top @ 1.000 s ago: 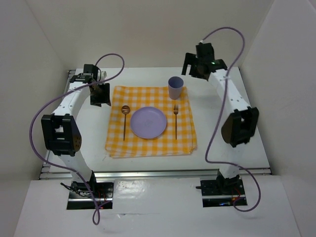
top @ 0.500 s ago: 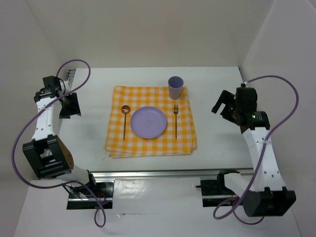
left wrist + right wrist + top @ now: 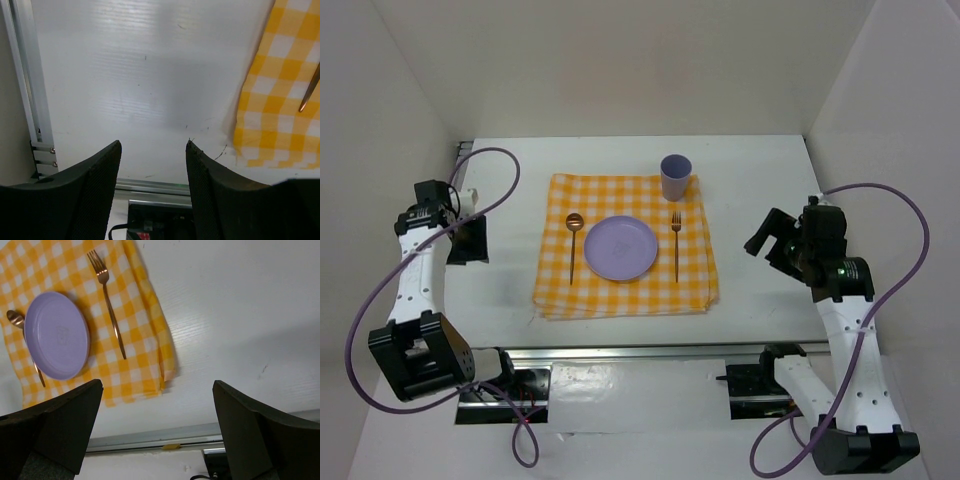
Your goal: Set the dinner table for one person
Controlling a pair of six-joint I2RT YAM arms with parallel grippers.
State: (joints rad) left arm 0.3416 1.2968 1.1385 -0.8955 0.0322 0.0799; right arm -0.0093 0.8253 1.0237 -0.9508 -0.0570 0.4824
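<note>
- Both arms have drawn back from the far corners of the cloth since a second ago. The left arm (image 3: 415, 280) now sits out by the table's left edge and the right arm (image 3: 845, 310) by its right edge. Nothing on the cloth has shifted.
- The dinner table (image 3: 750, 160) is a white top with metal rails along its edges, filling the floor between the white walls.
- The yellow-and-white checked cloth (image 3: 620, 295) lies flat in the middle of the table.
- The right gripper (image 3: 156, 385) is spread wide with nothing between its fingers, over bare table to the right of the cloth.
- The left gripper (image 3: 153, 145) has its fingers parted and empty, over bare table between the left rail and the cloth.
- The purple plate (image 3: 620, 248) sits at the centre of the cloth.
- The purple cup (image 3: 675, 177) stands upright at the cloth's far right corner.
- The fork (image 3: 676, 245) lies just right of the plate, tines pointing away from the arms.
- The spoon (image 3: 573, 245) lies just left of the plate, bowl at the far end.
</note>
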